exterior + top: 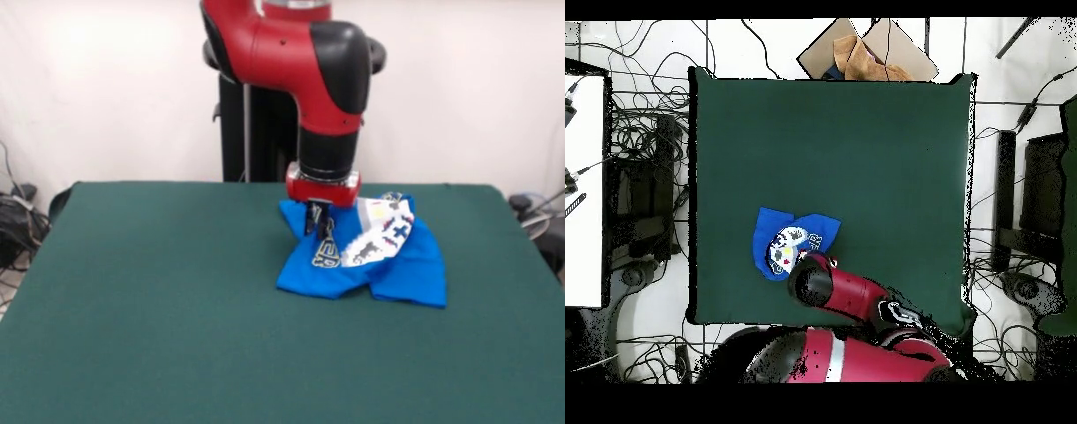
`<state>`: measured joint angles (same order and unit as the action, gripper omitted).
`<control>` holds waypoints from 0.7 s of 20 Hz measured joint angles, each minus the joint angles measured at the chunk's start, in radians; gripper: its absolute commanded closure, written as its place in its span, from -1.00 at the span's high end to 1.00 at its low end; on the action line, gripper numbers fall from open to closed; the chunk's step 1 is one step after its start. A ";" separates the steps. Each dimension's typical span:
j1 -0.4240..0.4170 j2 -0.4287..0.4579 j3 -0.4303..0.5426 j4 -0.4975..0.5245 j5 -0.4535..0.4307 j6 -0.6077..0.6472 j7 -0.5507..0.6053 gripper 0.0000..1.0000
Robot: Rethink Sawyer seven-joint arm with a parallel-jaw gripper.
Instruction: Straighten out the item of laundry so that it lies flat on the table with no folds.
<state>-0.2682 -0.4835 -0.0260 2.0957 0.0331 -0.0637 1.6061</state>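
The item of laundry (397, 265) is a bright blue T-shirt lying crumpled and folded over itself on the green table (159, 300), right of centre toward the far side. Its white-grey print and some lettering face up on a raised fold. The gripper (318, 221) hangs straight down from the red arm onto the shirt's left part, its dark fingers touching the cloth. From overhead the shirt (772, 234) lies near the table's (865, 140) lower left, and the arm's end (811, 281) covers its lower right corner and hides the gripper.
A cardboard box (865, 55) lies just past the table's top edge in the overhead view. Cables and equipment ring the table on the floor. Green cloth stretches wide to the left and front of the shirt.
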 measured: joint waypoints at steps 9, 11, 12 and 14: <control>-0.017 -0.107 -0.065 -0.001 -0.117 -0.009 0.000 -1.00; -0.052 -0.141 -0.076 -0.006 -0.171 -0.009 0.000 -1.00; -0.062 -0.148 -0.079 -0.008 -0.186 -0.009 0.000 -1.00; -0.099 -0.171 -0.089 -0.020 -0.238 -0.008 0.000 -1.00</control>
<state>-0.3676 -0.6544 -0.1146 2.0754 -0.2049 -0.0720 1.6061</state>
